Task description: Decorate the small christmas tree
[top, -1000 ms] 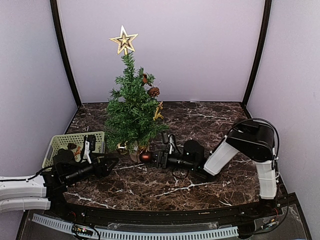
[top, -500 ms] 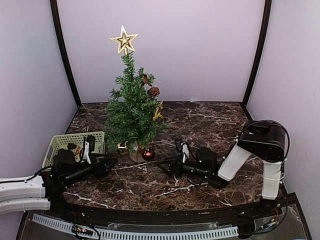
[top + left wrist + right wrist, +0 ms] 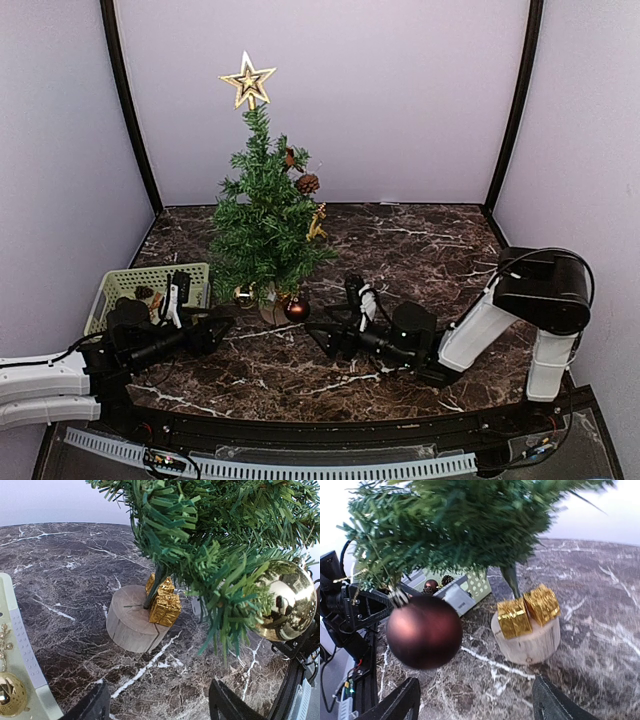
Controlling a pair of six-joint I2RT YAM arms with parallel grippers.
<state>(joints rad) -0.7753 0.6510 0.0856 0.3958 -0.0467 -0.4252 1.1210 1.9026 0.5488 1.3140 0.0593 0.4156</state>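
On the tree (image 3: 262, 215), maroon bauble (image 3: 424, 631)

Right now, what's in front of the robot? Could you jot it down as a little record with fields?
tree: upright on table, star on top
hung ornaments: pine cone, gold ball, red ball
stump: two gold gift boxes on it
basket: left of tree, more ornaments inside
left end effector: open, empty, beside basket, facing tree
right end effector: open, empty, just short of red ball
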